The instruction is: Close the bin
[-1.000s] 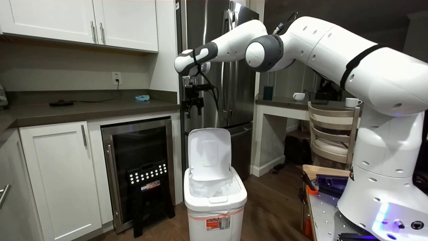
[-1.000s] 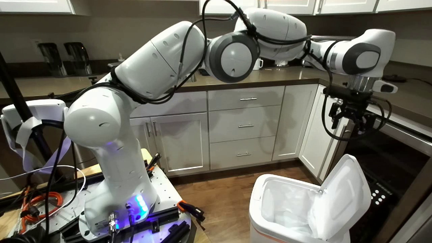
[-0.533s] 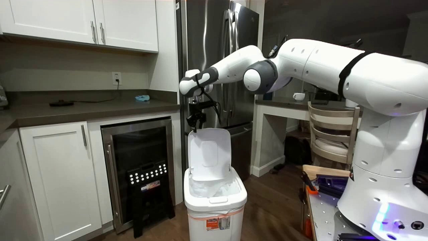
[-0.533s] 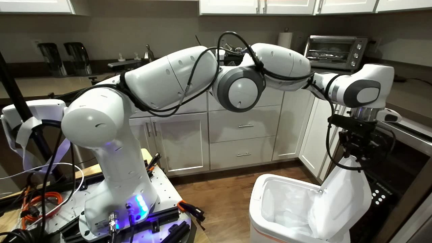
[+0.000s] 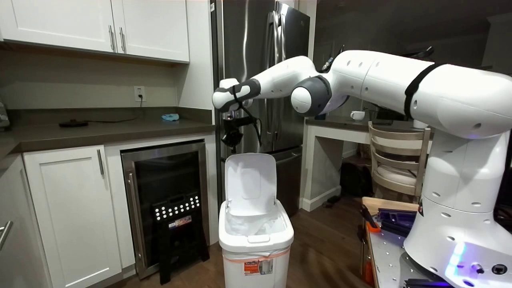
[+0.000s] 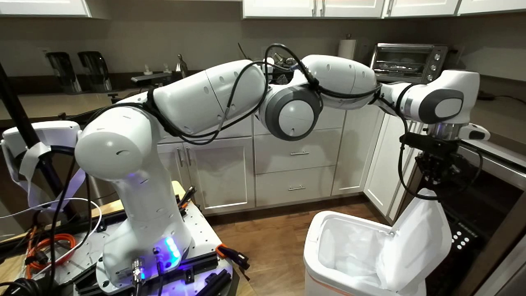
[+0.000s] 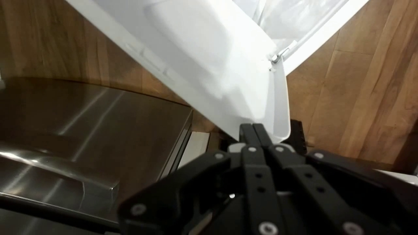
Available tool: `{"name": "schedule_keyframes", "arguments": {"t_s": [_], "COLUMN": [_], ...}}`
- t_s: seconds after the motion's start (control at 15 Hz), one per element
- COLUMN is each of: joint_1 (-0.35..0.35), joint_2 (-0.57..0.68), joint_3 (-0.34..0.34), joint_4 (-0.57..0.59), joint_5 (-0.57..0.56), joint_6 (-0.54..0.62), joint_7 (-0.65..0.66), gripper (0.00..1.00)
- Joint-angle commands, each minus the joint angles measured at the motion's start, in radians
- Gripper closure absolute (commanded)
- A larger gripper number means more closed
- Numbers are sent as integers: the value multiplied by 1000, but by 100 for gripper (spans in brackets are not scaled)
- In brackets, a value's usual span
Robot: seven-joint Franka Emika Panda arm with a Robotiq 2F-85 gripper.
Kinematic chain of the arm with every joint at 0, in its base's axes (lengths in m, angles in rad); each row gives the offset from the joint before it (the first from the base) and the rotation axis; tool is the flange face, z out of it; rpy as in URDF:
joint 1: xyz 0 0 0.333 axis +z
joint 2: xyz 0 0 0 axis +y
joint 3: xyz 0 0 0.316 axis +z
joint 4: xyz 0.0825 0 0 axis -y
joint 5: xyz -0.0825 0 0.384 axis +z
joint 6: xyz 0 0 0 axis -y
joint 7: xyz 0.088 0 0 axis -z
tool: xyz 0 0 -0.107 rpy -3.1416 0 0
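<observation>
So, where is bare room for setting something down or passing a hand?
On the counter between the black device and blue item, in front of the cable. A hand can pass over the floor between robot table, drawers and bin. Crowded: robot table, with rails, and above the raised lid, where the end effector hangs.

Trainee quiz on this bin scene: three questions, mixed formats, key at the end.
1. True or false: the lid of the bin stands raised rather than closed.

2. Multiple choice: in the wrist view, the end effector is
A) wide open
B) half open
C) closed, holding nothing

3. Fill in the blank: the inside of the bin is lined with a thin, translucent ____.

Key:
1. True
2. C
3. plastic bag
</observation>
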Motion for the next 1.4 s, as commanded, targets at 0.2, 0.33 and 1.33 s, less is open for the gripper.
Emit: {"name": "schedule_keyframes", "arguments": {"t_s": [0.2, 0.33, 1.33], "joint_1": [-13, -14, -24], "joint_2": [80, 116, 33], "joint_3": [-1, -17, 9], "joint_4": [186, 218, 95], "joint_5": [-43, -77, -43], "joint_6": [-23, 13, -526], "joint_7": [63, 79, 124], "gripper": [98, 97, 97]}}
